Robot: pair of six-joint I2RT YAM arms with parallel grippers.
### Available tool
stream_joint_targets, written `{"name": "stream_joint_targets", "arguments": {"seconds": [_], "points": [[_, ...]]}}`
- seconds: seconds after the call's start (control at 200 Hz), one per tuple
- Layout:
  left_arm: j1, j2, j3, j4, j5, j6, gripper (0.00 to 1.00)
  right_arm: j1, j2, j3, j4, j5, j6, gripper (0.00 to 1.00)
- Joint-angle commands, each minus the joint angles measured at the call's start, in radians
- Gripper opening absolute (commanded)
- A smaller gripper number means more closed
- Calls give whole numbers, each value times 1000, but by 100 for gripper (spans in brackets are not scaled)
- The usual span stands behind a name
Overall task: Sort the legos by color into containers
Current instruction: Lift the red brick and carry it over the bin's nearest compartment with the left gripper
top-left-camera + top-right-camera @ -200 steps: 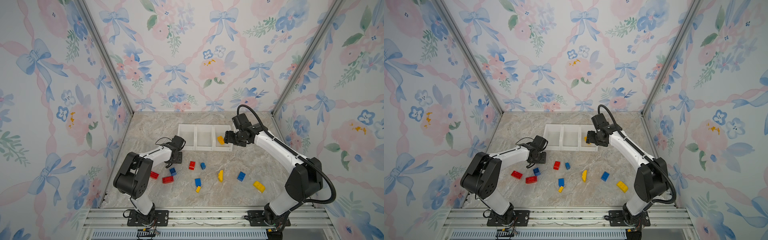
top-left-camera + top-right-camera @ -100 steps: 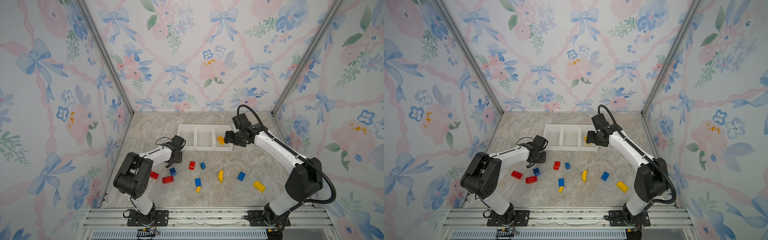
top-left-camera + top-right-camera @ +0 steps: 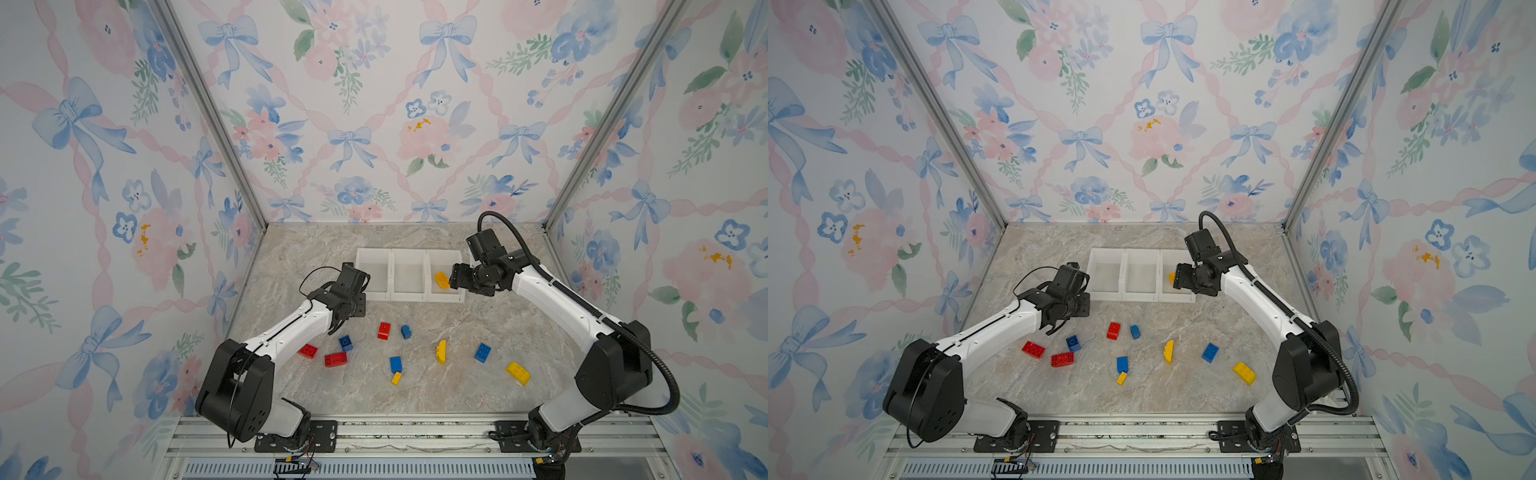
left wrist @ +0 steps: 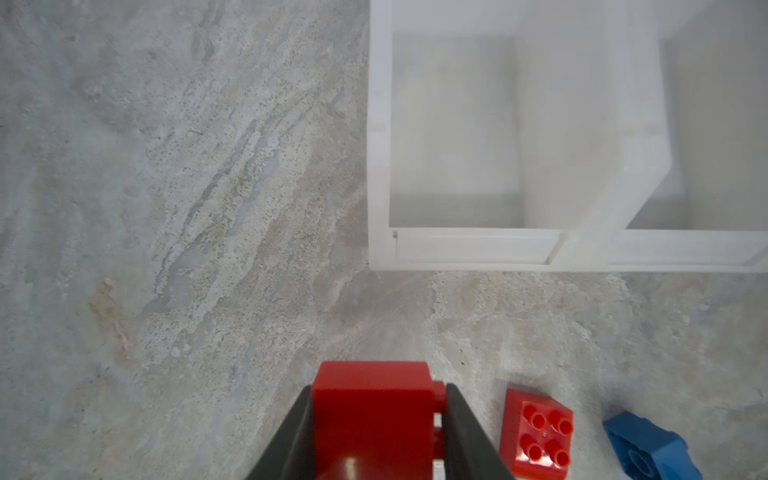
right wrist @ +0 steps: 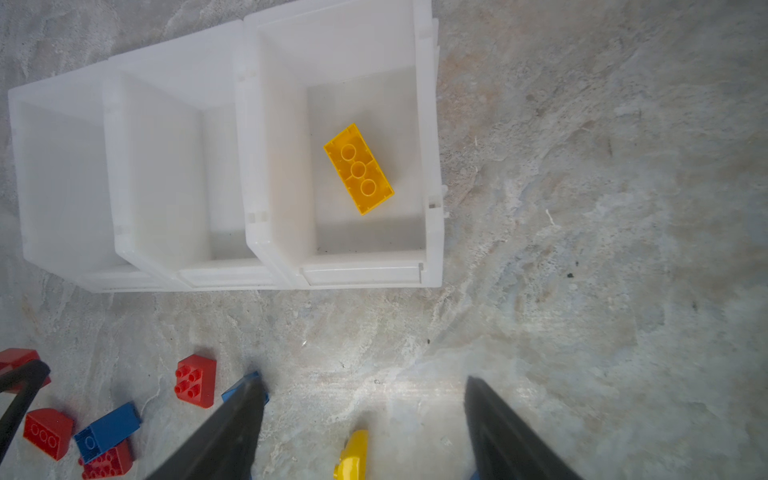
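Red lego (image 4: pixel 370 415), clamped in the left gripper (image 4: pixel 379 390), should clear the rim of the left-edge container (image 4: pixel 380 124) before release; right gripper (image 5: pixel 363 378) open, empty.

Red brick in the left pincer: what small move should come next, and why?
Probably carry the red brick forward over the nearest bin, which looks empty. The left pincer grips it, and the yellow brick occupies the farthest bin.

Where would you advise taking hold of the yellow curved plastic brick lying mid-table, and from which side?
Probably grip the yellow curved plastic brick across its narrow middle, coming from straight above: it lies long and slim, with both long flanks free.
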State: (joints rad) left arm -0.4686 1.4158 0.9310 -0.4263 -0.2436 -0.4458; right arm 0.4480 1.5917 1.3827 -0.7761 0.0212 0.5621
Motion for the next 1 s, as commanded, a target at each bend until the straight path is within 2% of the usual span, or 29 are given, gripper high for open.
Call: {"name": "stream_joint_targets", "arguments": {"seconds": [0.0, 0.21, 0.585, 0.995], "points": [[-15, -18, 57, -17, -22, 1, 33, 14, -41, -25, -29, -9, 19, 79], [-20, 39, 171, 3, -25, 14, 33, 27, -85, -66, -28, -7, 37, 83], [-23, 273, 378, 57, 14, 50, 32, 33, -160, -123, -40, 19, 56, 89], [-17, 462, 421, 97, 4, 47, 32, 19, -175, -144, -54, 26, 56, 91]]}}
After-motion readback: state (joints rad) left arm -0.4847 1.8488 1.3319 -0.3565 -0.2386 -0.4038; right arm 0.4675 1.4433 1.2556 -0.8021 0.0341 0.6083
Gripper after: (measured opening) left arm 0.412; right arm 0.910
